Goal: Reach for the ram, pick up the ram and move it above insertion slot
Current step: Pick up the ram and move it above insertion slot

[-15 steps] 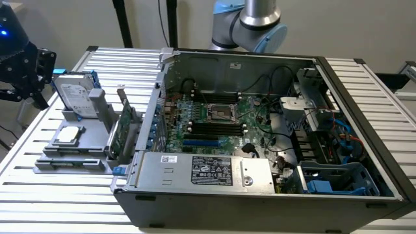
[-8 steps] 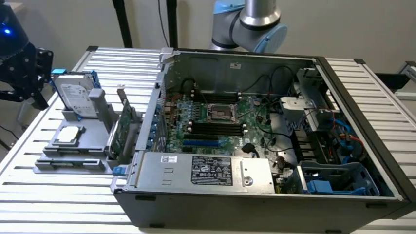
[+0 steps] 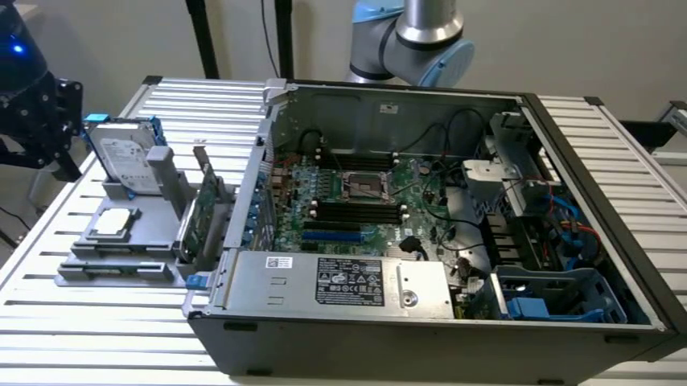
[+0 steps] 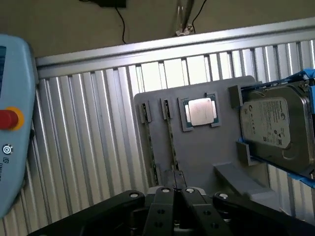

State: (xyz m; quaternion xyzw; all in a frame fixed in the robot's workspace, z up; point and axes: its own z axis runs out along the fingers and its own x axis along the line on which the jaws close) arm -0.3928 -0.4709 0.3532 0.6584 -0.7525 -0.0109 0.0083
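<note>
the ram (image 4: 171, 132) stands on edge in a grey holder (image 4: 202, 152) on the slatted counter (image 4: 88, 147). it runs straight out ahead of the pincer (image 4: 175, 179), and its near end seems to meet the pincer's tip. the pincer is closed, but not on it.

a second thin board (image 4: 150, 142) stands parallel, just beside the ram. a small sideways error could catch the wrong board or knock both. a pull that is not straight up could bind the ram in its groove and drag the holder along, and so thin an edge may also slip.

the wrist view gives the ram's line against the pincer. the exterior view gives the open computer case (image 3: 601, 161) and the black slots (image 3: 355, 211) inside it, well apart from the holder, with the case's wall between.
</note>
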